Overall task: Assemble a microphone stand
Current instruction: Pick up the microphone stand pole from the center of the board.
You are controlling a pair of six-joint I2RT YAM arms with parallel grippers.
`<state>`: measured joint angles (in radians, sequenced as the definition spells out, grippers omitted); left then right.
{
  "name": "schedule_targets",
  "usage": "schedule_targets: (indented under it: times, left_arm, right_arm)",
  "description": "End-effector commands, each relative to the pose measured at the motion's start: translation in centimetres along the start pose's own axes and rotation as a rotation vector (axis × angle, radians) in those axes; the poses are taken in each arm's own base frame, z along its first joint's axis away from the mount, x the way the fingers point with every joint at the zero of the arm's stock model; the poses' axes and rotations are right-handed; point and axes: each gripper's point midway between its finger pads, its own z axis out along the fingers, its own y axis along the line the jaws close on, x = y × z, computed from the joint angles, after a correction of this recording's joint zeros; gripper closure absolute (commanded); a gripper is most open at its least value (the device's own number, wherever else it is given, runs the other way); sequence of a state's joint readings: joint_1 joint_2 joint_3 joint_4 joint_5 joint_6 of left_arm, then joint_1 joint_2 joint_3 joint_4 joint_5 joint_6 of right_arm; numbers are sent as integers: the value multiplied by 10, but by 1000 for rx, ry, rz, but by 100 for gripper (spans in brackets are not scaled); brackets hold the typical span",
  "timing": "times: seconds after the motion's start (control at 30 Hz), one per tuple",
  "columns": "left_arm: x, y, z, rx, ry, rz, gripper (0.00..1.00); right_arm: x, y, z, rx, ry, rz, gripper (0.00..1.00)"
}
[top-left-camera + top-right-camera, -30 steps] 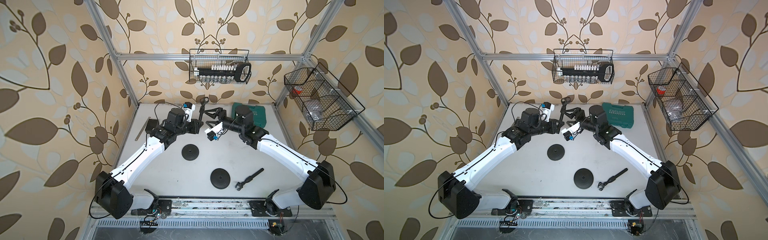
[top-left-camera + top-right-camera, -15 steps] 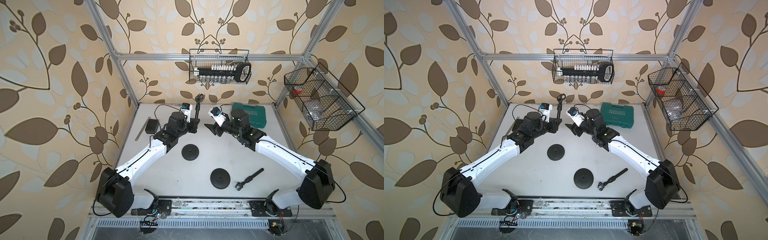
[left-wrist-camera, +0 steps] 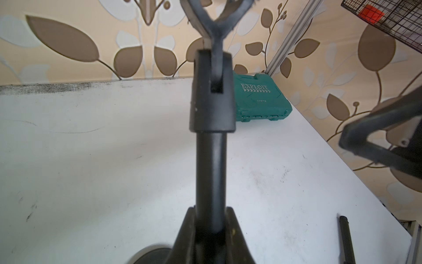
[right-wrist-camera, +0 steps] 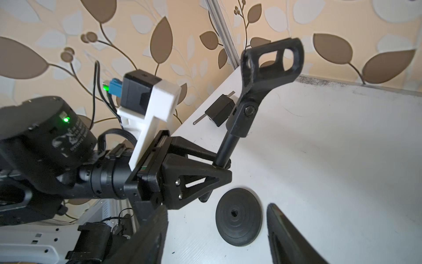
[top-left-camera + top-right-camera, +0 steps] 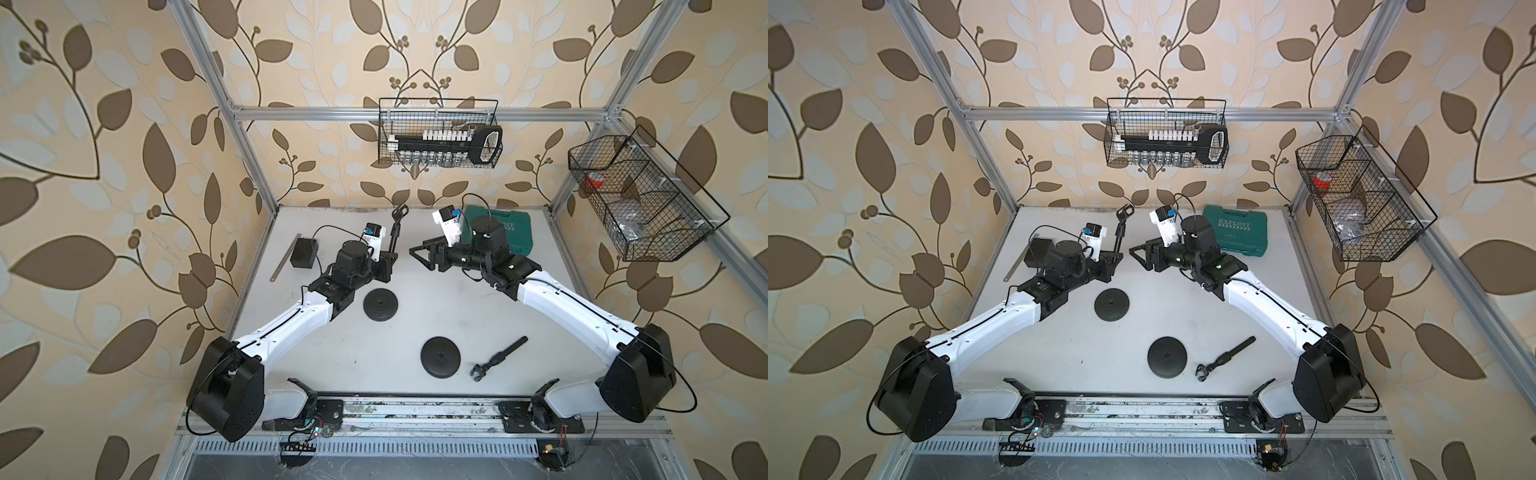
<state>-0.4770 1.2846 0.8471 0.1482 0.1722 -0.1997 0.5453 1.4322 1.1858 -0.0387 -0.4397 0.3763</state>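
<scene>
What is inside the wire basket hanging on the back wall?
The wire basket holds a black rack with a handle, white pieces lined on it, and small silvery pieces below. Whatever lies behind the rack is hidden.

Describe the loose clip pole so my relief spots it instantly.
On the white table, look near the right arm's base. Beside the front round disc lies a short black pole, flat and unheld; its twin stands clamped in the left gripper.

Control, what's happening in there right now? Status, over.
Left gripper shut on the clip pole, held roughly upright. Right gripper open, empty, facing it. Nearer round base close by, pole not yet in it. Nothing between them.
</scene>
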Motion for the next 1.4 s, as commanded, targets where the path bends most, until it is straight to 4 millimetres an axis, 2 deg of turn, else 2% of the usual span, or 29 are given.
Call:
schedule_targets:
  times: [0.0,0.07,0.2,0.47,0.67,0.8,1.0,1.07,1.17,1.23,1.3,1.37]
  left_arm:
    - [-33,-27,-18,110,-131,85,100]
    - [-31,-34,-21,152,-132,96,100]
    - [-29,-43,-25,197,-134,96,100]
    - [-24,-57,-26,252,-117,113,100]
    - [-20,-62,-26,260,-107,129,100]
    - [-18,-65,-25,272,-100,132,100]
    - [-15,-66,-27,265,-98,136,100]
    - [-15,-66,-28,266,-96,130,99]
    - [-12,-66,-27,264,-73,104,62]
    - [-7,-64,-26,255,-43,85,44]
    - [-1,-59,-25,230,-11,64,37]
    - [7,-47,-28,164,11,23,36]
  right_arm:
    - [-12,12,-5,-48,-19,74,37]
    - [-11,8,1,-33,5,98,42]
    - [-12,3,12,-30,10,167,42]
    - [-18,6,24,-31,-7,159,42]
    - [-26,2,27,-15,-46,167,54]
    - [-29,2,30,-17,-51,179,56]
    - [-30,0,31,-13,-67,189,71]
    - [-29,-1,32,-7,-71,187,80]
    - [-27,-2,31,-2,-72,171,89]
    - [-25,-2,30,1,-71,146,91]
    - [-21,-2,29,3,-69,101,92]
    - [-15,-3,28,11,-68,41,92]
